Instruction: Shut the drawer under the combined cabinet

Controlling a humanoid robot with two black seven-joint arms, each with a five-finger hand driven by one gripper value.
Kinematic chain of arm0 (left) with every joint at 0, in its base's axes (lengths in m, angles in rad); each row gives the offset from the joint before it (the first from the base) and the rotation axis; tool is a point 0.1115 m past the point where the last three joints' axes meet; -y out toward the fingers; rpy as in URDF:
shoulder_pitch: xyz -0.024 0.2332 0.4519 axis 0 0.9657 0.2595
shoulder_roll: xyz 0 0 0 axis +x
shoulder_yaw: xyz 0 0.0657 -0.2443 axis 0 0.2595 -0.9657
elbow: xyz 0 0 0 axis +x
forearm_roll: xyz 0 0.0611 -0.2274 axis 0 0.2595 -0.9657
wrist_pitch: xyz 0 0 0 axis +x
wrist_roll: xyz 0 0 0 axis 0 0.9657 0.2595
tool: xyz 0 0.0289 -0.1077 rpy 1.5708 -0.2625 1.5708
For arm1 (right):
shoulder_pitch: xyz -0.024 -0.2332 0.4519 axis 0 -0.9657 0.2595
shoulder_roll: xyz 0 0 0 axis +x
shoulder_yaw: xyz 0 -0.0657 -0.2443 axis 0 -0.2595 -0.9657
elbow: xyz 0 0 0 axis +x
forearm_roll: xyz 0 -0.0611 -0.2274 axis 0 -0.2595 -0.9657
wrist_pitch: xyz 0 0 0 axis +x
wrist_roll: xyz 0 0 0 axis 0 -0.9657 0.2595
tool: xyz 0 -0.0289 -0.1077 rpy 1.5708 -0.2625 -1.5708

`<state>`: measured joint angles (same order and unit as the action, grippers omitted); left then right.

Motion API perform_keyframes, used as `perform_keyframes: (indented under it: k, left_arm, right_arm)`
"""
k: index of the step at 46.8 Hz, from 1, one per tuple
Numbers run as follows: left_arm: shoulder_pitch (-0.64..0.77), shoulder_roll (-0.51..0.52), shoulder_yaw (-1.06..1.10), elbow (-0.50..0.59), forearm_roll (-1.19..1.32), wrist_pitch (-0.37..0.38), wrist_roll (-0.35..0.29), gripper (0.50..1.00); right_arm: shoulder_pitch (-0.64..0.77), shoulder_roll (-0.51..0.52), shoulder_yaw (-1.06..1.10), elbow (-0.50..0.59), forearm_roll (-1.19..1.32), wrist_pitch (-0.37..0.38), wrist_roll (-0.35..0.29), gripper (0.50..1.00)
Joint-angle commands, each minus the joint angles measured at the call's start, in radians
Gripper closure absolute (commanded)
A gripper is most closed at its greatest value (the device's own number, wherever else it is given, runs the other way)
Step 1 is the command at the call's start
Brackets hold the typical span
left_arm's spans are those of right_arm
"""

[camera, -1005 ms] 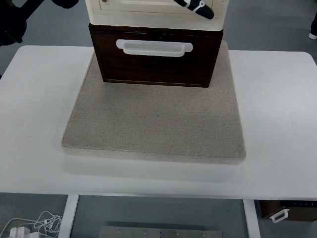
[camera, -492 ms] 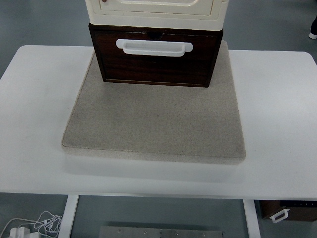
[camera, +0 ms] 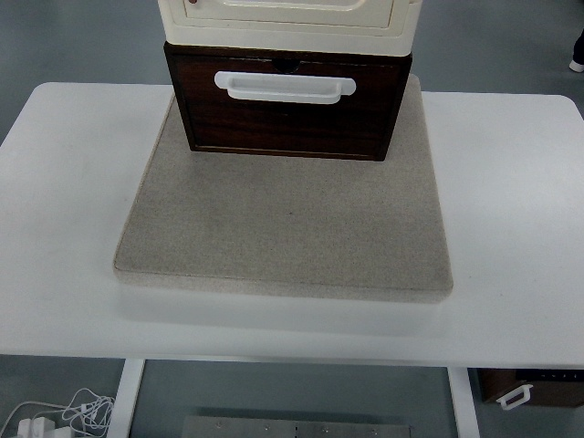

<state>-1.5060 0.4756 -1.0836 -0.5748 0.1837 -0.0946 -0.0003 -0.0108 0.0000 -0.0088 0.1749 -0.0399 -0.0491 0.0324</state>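
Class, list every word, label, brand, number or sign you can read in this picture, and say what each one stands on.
None can be read: the cream cabinet, the dark wooden drawer, its white handle, the grey mat and the white table show no print.

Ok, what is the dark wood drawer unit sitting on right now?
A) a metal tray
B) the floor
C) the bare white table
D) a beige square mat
D: the dark wood drawer unit with the white handle stands at the far edge of the beige square mat, which lies on the white table.
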Motion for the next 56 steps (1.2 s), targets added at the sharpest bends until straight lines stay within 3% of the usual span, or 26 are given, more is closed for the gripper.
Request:
perform_keyframes:
  k: [1, 12, 41, 56]
  left_arm:
    - [-0.002, 0.021, 0.010, 0.071, -0.055, 0.001, 0.006, 0.506]
    - [0.027, 0.011, 0.008, 0.242, -0.110, -0.014, 0.080, 0.506]
    - [0.296, -0.097, 0.007, 0.254, -0.282, -0.047, 0.125, 0.506]
    - [0.409, -0.135, 0.004, 0.292, -0.357, -0.195, 0.120, 0.504]
  right_arm:
    - [0.000, 0.000, 0.000, 0.000, 0.000, 0.000, 0.000, 0.548]
    - [0.000, 0.000, 0.000, 0.000, 0.000, 0.000, 0.000, 0.548]
    - [0.000, 0.000, 0.003, 0.000, 0.002, 0.002, 0.000, 0.548]
    - [-0.001, 0.000, 0.006, 0.000, 0.002, 0.003, 0.000, 0.548]
